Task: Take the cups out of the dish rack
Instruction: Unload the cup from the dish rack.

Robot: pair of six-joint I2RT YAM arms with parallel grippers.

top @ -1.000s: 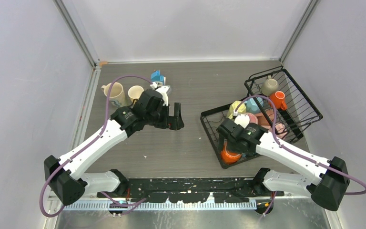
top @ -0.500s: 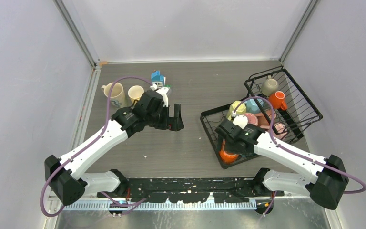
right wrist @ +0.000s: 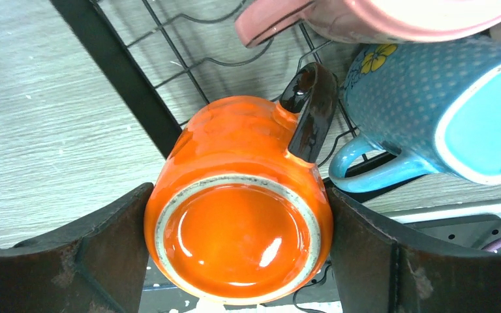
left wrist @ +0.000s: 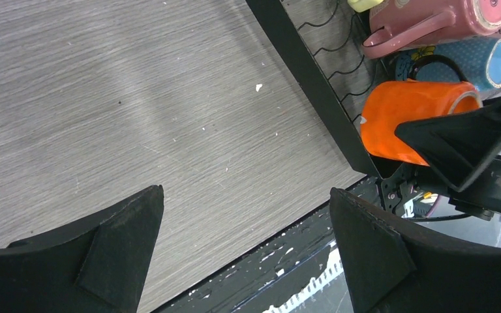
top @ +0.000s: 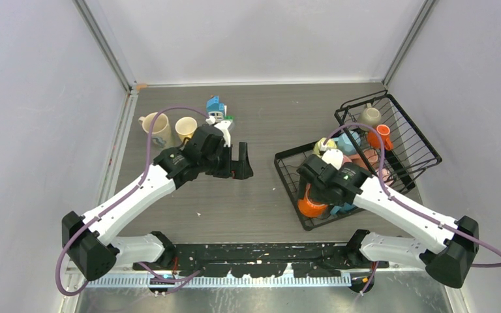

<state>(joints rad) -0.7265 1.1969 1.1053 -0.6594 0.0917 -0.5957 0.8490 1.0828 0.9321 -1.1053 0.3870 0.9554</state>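
The right gripper is clamping its fingers on the glossy orange mug between them, over the dish rack edge. Its handle risks catching the blue mug alongside. The left gripper fingers are gaping, empty.

Seen from above, the right arm covers most of the orange mug. The mugs crowded behind it in the dish rack overlap too much to count. The right wrist view shows the orange mug's base only, its mouth turned away. There the blue dotted mug runs off the right edge and the pink mug off the top. The small toy is too small to read, perhaps a house.
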